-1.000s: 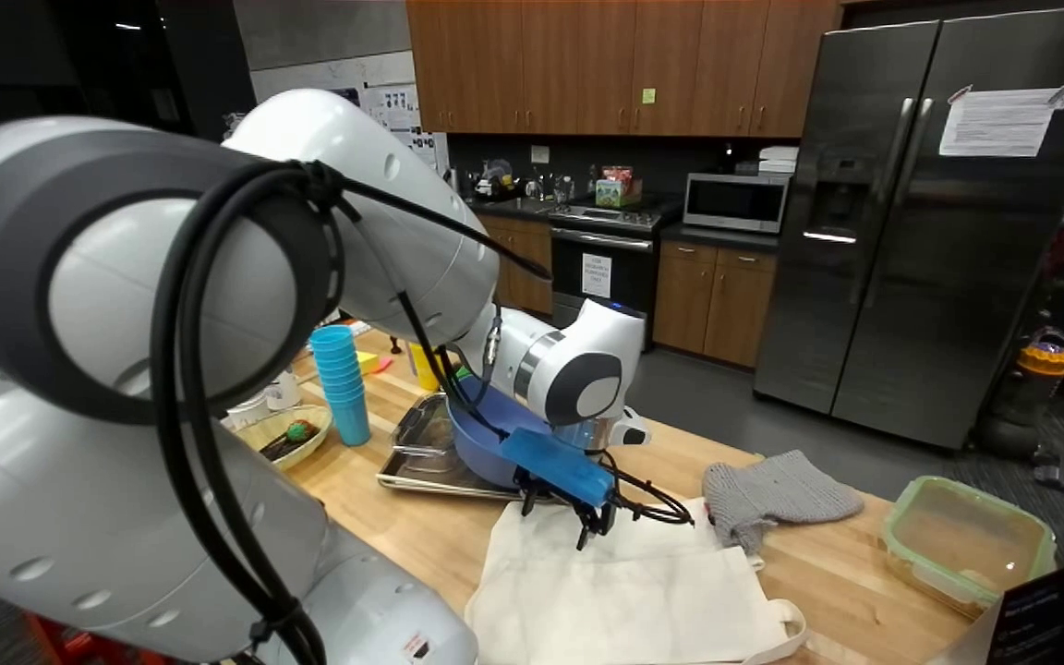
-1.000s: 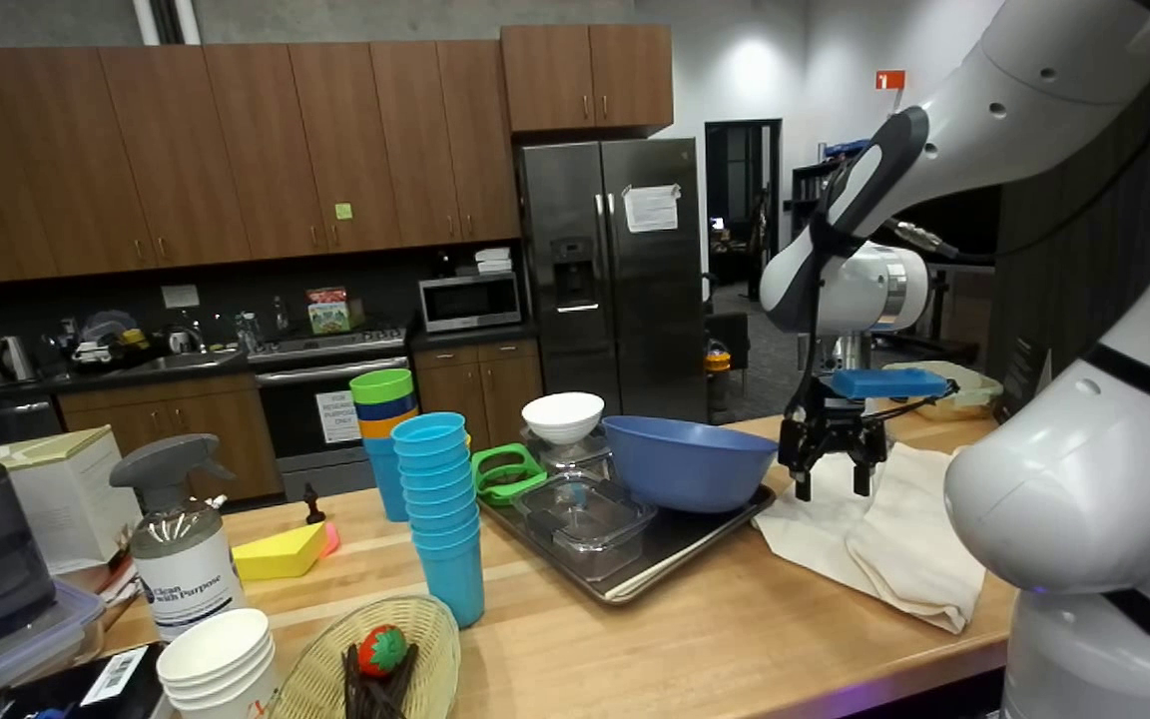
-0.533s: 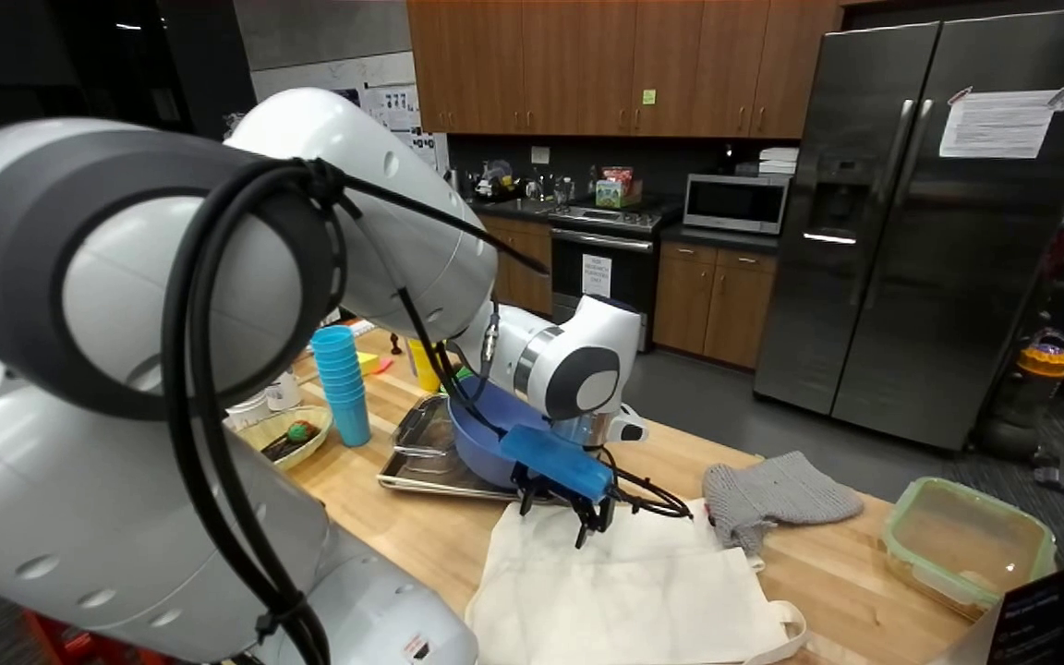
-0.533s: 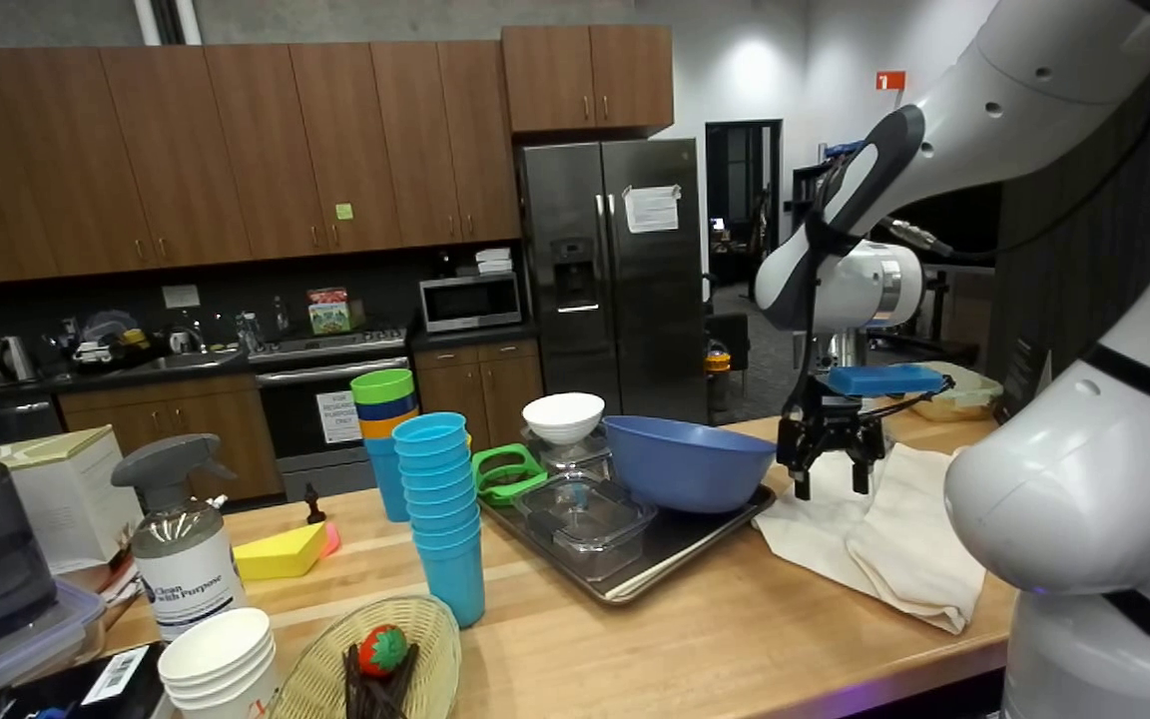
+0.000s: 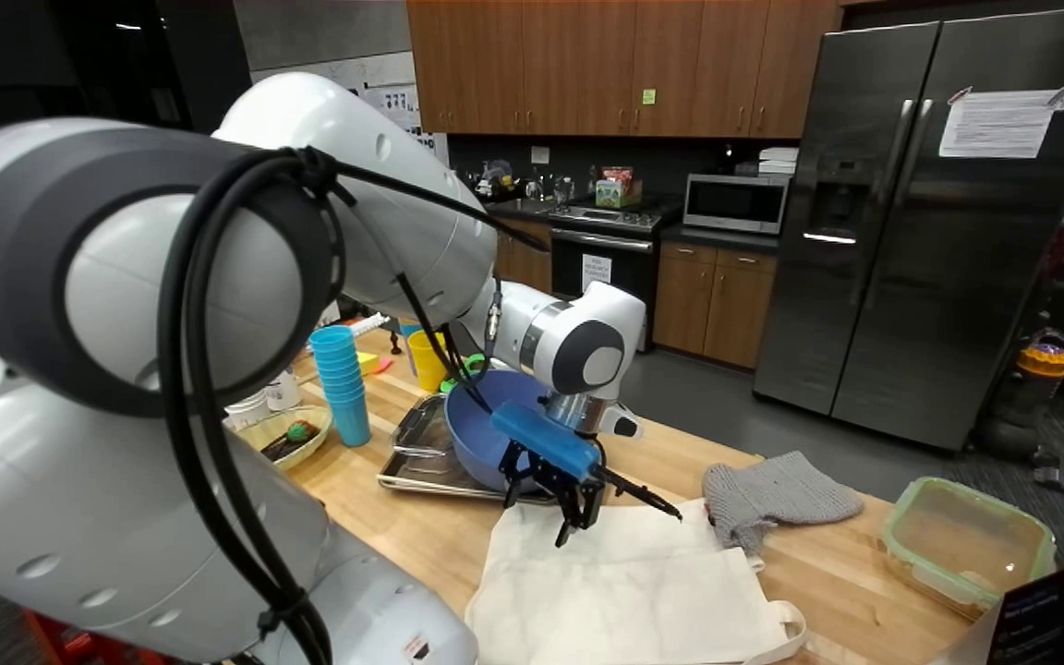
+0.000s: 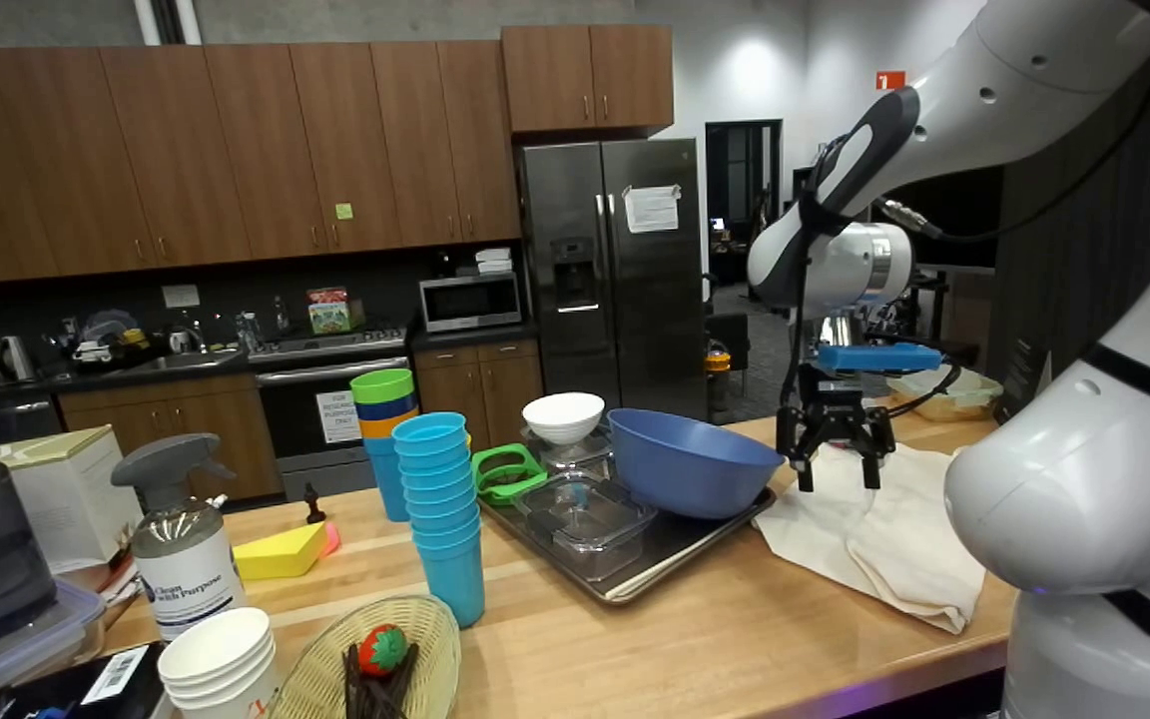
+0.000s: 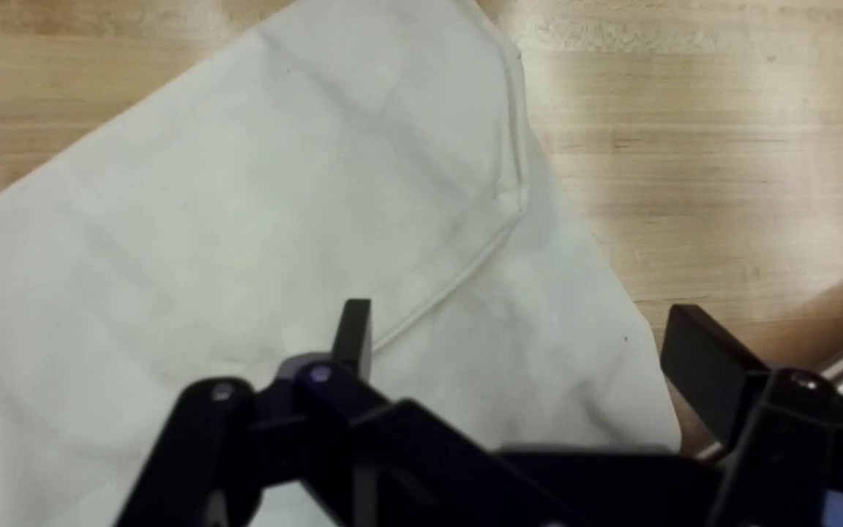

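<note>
My gripper (image 7: 524,337) is open, with nothing between its fingers. It also shows in both exterior views (image 5: 537,520) (image 6: 839,483), pointing down over the far end of a cream cloth bag (image 5: 634,591) that lies flat on the table (image 6: 575,669). The bag fills much of the wrist view (image 7: 209,219), with a seam running towards the left finger. A blue bowl (image 6: 690,464) stands right beside the gripper on a dark metal tray (image 6: 695,549); I cannot tell whether gripper and bowl touch. In an exterior view the arm partly hides the bowl (image 5: 481,434).
Clear containers (image 6: 590,519) and white bowls (image 6: 563,417) stand at the tray. Stacked blue cups (image 6: 445,519), a basket (image 6: 440,649) and a spray bottle (image 6: 181,559) stand further along. A grey knit cloth (image 5: 777,494) and a green-lidded container (image 5: 971,540) lie beyond the bag.
In the last half second my gripper has tilted and its wrist has risen slightly. The blue bowl has shifted and tipped a little towards the gripper. The bag has not moved.
</note>
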You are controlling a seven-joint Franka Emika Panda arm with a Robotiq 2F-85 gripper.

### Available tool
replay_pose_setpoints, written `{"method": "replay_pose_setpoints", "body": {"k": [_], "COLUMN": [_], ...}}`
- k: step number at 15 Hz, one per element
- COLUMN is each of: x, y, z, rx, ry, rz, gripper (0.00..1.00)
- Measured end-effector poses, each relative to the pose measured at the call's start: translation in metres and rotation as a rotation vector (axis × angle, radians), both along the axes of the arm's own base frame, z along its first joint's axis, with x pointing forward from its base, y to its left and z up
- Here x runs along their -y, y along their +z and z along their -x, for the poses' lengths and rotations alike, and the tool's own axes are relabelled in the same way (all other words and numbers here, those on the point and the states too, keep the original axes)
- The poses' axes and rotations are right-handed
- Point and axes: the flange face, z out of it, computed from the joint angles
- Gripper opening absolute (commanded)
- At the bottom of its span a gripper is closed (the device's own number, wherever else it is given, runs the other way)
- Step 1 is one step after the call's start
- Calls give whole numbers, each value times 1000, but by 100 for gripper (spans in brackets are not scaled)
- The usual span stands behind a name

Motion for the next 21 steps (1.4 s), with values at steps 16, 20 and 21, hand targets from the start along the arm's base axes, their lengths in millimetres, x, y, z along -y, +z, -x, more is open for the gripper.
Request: {"method": "replay_pose_setpoints", "body": {"k": [16,20,21], "x": [16,17,16], "y": [3,-2,-2], "z": [-31,-20,-18], "rx": [330,220,198], "ry": [-160,-195,-206], "rz": [163,175,178], "gripper": [100,100,100]}}
